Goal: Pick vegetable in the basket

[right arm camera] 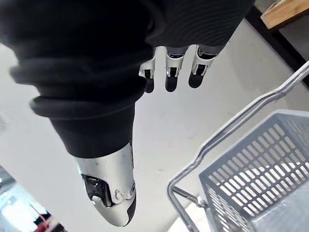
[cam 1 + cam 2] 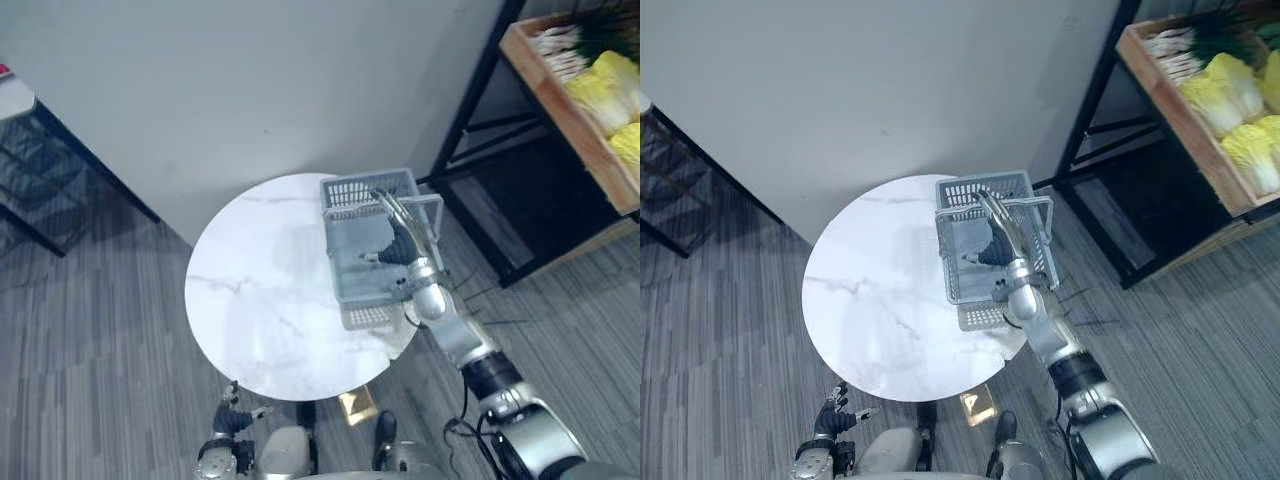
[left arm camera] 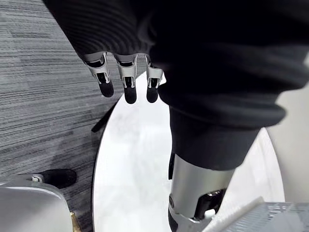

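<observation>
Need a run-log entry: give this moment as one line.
right robot hand: open, above basket | left robot hand: open, idle | basket: on table

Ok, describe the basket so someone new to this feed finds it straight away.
Start at the round white table on the grey floor. On its right edge, towards the black shelf with the wooden crate, stands the basket under the right hand. It is grey slotted plastic with metal wire handles, the table's one object.

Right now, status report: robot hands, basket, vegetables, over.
Right robot hand open, above basket. Left robot hand open, low by table edge. Basket empty; cabbages in wooden crate, far right.
</observation>
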`<state>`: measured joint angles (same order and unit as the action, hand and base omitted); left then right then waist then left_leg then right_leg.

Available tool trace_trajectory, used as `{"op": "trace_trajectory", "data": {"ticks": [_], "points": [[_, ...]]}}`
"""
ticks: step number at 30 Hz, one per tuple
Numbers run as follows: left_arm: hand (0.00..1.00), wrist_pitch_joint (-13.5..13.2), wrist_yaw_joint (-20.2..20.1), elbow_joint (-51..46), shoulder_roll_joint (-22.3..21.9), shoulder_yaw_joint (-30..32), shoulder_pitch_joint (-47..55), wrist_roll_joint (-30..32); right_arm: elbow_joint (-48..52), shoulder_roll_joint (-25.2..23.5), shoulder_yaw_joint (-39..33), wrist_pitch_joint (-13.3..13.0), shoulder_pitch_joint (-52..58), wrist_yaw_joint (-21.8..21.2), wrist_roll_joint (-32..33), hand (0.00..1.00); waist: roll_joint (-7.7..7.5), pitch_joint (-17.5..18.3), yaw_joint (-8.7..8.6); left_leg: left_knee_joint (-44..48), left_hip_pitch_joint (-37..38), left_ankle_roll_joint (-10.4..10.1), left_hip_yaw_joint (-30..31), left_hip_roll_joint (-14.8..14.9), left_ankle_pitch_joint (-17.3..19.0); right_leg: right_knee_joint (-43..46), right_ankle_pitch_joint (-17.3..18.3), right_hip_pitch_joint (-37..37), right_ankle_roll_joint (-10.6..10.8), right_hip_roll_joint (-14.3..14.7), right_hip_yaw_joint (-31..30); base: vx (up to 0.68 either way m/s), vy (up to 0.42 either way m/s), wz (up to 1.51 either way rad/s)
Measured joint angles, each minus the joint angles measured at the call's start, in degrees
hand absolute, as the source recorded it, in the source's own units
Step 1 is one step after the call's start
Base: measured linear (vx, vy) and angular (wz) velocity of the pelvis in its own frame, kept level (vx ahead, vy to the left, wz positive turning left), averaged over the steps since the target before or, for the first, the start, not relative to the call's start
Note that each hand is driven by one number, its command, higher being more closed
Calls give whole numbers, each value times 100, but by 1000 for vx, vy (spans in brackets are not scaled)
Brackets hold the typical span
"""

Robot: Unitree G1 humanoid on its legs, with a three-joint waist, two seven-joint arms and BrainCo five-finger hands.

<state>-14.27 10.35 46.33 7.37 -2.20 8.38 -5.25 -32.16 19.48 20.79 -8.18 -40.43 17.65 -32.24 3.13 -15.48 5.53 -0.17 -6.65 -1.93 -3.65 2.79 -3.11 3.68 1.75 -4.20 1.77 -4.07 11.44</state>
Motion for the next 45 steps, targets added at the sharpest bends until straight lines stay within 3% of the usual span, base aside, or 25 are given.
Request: {"op": "trace_trajectory", "data": {"ticks": [5, 12, 13, 21, 28, 33, 37, 39, 43, 45], "points": [[0, -135, 103, -85, -6, -6, -83, -172, -1070, 442, 47, 162, -1163, 101, -21, 0, 188, -248, 29, -201, -210, 11, 213, -52, -204, 1, -12, -206, -13, -4, 145, -10, 2, 21], [0, -197, 108, -86, -30, -126, -242, -328, -2296, 1120, 60, 469, -1930, 214, -276, 0, 491, -431, 151, -199, -467, 11, 509, -85, -293, -2, -11, -325, -14, -8, 299, -1, -2, 21], [0, -211, 108, -86, -28, -173, -276, -386, -2444, 1171, 92, 485, -1996, 207, -290, 100, 511, -449, 155, -210, -484, 9, 528, -84, -315, -2, -11, -335, -15, -5, 300, -13, -6, 14], [0, -235, 86, -84, -38, -227, -286, -430, -2778, 1326, 221, 492, -2089, -81, -437, 100, 567, -484, 150, -256, -515, 5, 599, -93, -367, 0, -8, -362, -19, -4, 334, -11, -3, 3], [0, -221, 91, -82, -51, -209, -287, -416, -2015, 1345, -154, 500, -1720, -101, -191, 100, 546, -496, 105, -373, -416, -3, 520, -87, -408, 21, -9, -378, -17, -2, 244, 1, -1, -6], [0, -129, 90, -134, -71, -124, -269, -368, -942, 1275, -768, 537, -610, -95, 184, 100, 368, -599, -128, -391, -138, -8, 394, -90, -396, 30, -26, -182, 8, -18, 31, 35, 11, -12], [0, 2, 86, -286, -172, 64, -176, -295, 256, 793, -1516, 523, 758, -89, 947, 100, 216, -583, -207, -334, 218, 9, 31, -47, -180, 40, -61, -3, 62, -5, -418, 11, 22, -50], [0, 17, 86, -413, -167, 98, -77, -218, 730, 545, -1784, 492, 1393, -94, 1308, 100, 127, -542, -346, -285, 368, 19, -101, -46, -91, 40, -59, 98, 77, -5, -559, -10, 23, -42], [0, 86, 85, -426, -97, 314, -33, -68, 1506, 43, -2524, 398, 2767, -147, 2109, 100, -191, -303, -510, -327, 553, 22, -360, -69, -48, 44, -47, 117, 108, -7, -865, -23, 22, -35], [0, 162, 84, -483, -94, 336, -16, -50, 1614, -238, -2937, 390, 3413, -202, 2876, 100, -333, -175, -620, -389, 724, 23, -485, -76, -48, 110, -32, 158, 136, -7, -1015, -23, 23, -32]]}}
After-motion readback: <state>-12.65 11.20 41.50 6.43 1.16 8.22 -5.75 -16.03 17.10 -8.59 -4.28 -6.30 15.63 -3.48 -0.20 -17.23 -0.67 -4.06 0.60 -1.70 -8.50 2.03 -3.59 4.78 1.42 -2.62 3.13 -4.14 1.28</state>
